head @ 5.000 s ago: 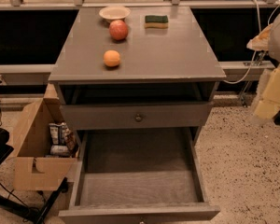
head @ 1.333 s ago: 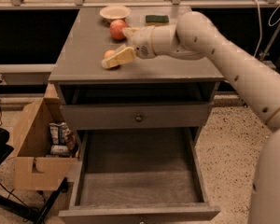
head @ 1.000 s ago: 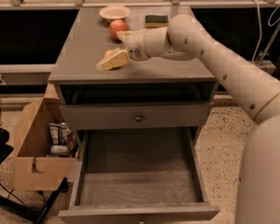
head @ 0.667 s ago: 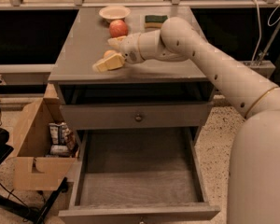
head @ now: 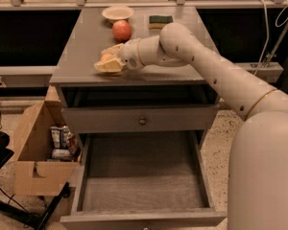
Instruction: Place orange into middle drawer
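Observation:
The orange (head: pixel 106 57) rests on the grey cabinet top (head: pixel 81 42), near its front left. My gripper (head: pixel 108 58) reaches in from the right and is open. One finger (head: pixel 113 48) is behind the orange and the other finger (head: pixel 107 67) is in front of it, so the fruit sits between them, partly hidden. The middle drawer (head: pixel 141 176) is pulled out below, with a bare grey floor. Above it, the upper drawer (head: pixel 141 119) with a small dark knob is shut.
A red-and-yellow apple (head: pixel 122 30), a white bowl (head: pixel 117 13) and a green sponge (head: pixel 161 20) lie farther back on the top. A cardboard box (head: pixel 36 152) with packets stands on the floor to the left. My arm (head: pixel 216 80) crosses the cabinet's right side.
My arm has come in from the right and the gripper has moved left across the top until its fingers sit around the orange. The orange has shifted a little to the left.

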`<state>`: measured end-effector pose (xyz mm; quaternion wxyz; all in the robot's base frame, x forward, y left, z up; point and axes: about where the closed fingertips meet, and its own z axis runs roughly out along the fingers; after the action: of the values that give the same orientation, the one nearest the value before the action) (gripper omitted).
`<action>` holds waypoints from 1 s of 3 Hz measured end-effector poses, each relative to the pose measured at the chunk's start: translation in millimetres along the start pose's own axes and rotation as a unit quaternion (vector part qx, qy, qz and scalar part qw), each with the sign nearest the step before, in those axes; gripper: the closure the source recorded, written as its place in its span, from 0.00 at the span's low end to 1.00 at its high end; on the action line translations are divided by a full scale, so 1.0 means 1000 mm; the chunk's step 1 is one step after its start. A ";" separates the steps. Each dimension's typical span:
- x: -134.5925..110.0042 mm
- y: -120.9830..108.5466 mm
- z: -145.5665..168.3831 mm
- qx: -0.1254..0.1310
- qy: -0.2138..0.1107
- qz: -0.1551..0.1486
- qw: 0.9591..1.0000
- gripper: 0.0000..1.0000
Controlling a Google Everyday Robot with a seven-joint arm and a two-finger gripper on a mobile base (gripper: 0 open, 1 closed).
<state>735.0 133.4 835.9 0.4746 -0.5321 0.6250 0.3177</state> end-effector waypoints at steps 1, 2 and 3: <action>0.000 0.002 0.003 -0.002 0.000 0.000 1.000 0.88; -0.001 0.002 0.004 -0.004 0.000 0.000 1.000 1.00; -0.001 0.002 0.004 -0.004 0.000 0.000 1.000 1.00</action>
<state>733.7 137.9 835.6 0.4729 -0.5338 0.6237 0.3201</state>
